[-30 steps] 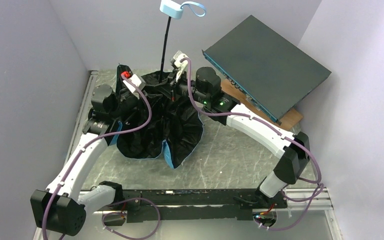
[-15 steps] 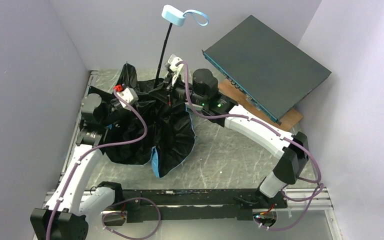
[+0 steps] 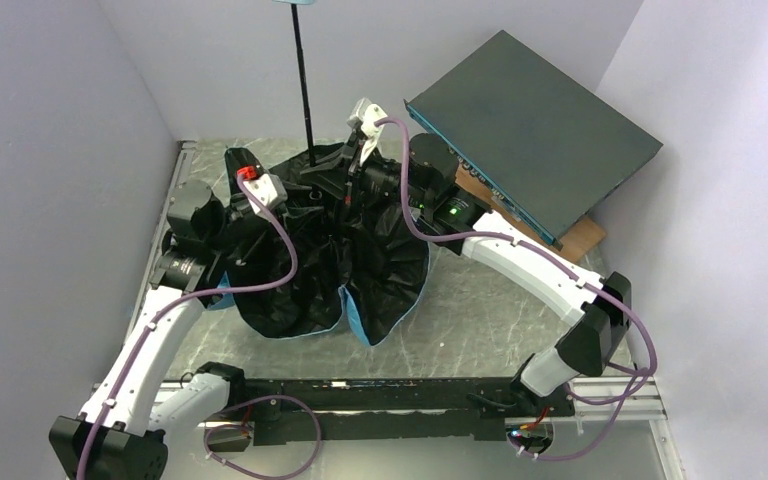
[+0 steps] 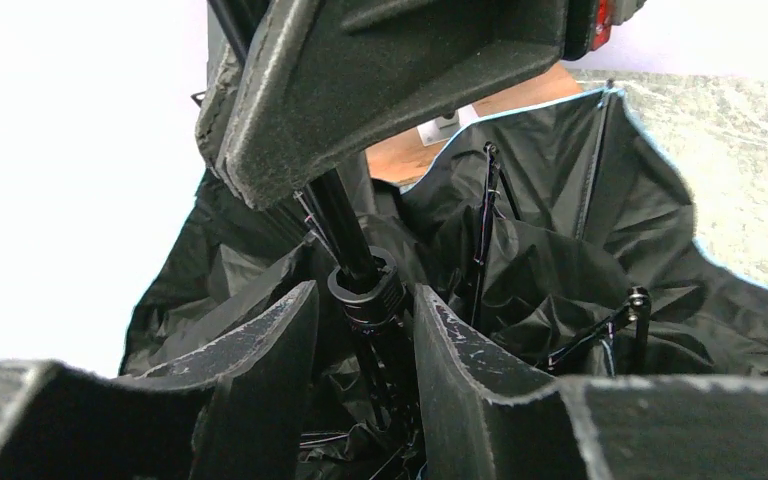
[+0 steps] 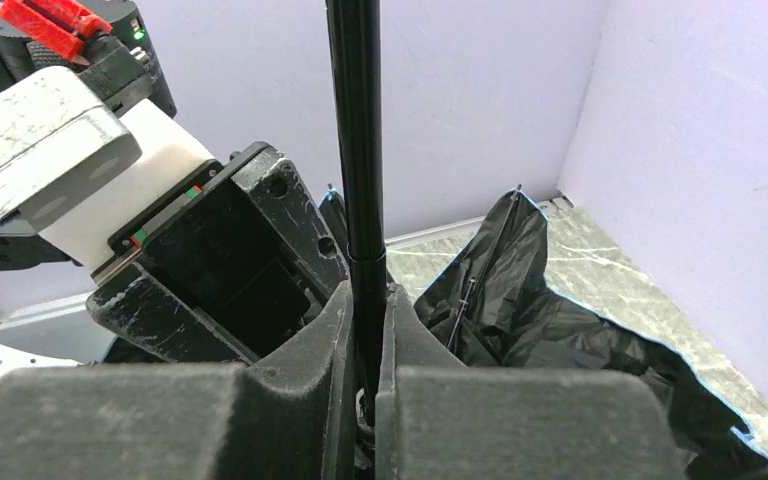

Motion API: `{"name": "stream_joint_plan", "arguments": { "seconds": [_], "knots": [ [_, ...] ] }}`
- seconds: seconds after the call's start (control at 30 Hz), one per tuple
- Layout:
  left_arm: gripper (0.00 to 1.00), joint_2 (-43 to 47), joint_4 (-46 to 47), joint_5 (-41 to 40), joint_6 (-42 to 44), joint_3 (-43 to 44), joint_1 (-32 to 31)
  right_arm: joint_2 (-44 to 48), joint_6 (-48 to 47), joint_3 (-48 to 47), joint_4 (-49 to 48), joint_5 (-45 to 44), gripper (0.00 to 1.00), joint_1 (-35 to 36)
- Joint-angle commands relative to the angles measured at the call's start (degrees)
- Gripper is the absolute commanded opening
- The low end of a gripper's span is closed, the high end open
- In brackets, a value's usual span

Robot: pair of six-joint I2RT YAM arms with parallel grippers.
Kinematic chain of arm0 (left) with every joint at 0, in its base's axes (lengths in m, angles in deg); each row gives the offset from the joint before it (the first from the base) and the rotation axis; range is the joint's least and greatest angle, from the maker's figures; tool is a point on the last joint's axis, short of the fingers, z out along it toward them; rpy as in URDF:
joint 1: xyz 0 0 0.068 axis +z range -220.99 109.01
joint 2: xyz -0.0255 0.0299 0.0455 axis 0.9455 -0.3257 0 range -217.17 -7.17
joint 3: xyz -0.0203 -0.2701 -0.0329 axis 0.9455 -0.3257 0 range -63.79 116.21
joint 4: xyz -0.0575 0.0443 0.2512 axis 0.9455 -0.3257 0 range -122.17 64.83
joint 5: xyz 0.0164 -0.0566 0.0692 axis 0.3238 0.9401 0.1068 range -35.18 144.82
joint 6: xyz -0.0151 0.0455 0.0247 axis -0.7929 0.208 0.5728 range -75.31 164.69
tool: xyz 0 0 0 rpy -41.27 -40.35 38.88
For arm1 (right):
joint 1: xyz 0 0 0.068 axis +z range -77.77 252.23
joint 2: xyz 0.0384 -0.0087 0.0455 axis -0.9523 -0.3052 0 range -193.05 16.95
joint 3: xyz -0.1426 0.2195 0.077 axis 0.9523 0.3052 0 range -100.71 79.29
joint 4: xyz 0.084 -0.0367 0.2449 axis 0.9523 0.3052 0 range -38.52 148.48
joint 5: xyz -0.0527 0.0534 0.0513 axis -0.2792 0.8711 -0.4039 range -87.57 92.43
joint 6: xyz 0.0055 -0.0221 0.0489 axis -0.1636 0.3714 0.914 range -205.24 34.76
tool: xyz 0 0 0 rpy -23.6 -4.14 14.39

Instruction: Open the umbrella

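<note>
The umbrella stands upside down. Its black-lined canopy (image 3: 385, 270), with a sky-blue edge (image 3: 357, 322), lies crumpled on the table. The thin black shaft (image 3: 303, 80) rises to the handle (image 3: 295, 2), which is cut off by the top edge. My right gripper (image 3: 330, 170) is shut on the shaft (image 5: 355, 130) low down, just above the canopy; it also shows in the right wrist view (image 5: 368, 310). My left gripper (image 4: 365, 295) is open, its fingers close on either side of the black runner collar (image 4: 365, 290), with small gaps. In the top view the left gripper (image 3: 300, 198) sits left of the shaft.
A big dark-grey flat box (image 3: 530, 130) leans at the back right on a wooden board (image 3: 582, 240), close to the right arm's elbow. Lilac walls close in the left, back and right. Umbrella ribs (image 4: 600, 330) stick up among the fabric.
The shaft has swung from leaning right to nearly upright, and the handle has risen to the top edge. The canopy has shifted slightly to the right. Both wrists rose slightly.
</note>
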Motion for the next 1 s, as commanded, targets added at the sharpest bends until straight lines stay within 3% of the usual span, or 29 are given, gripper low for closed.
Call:
{"name": "stream_joint_plan", "arguments": {
  "seconds": [0.0,0.1,0.23,0.57,0.97],
  "knots": [
    [0.44,-1.24,-1.81,-5.26,-3.09,0.93,-0.2,4.9,3.09,-1.41,-12.25,3.96,0.0,0.99],
    [0.46,-0.56,1.39,-3.85,-5.64,0.53,-0.19,5.65,2.47,0.17,-12.09,3.96,0.0,1.16],
    [0.59,0.0,4.38,0.04,-11.55,0.89,-0.18,6.28,1.49,1.83,-11.68,3.79,0.0,1.2],
    [0.44,-2.95,8.27,1.18,-19.68,2.8,-0.5,6.73,1.42,2.79,-11.66,5.39,0.0,1.44],
    [0.5,-2.61,8.26,3.34,-22.04,6.45,-0.52,7.66,-2.38,5.14,-8.78,4.54,0.0,1.92]
  ]
}}
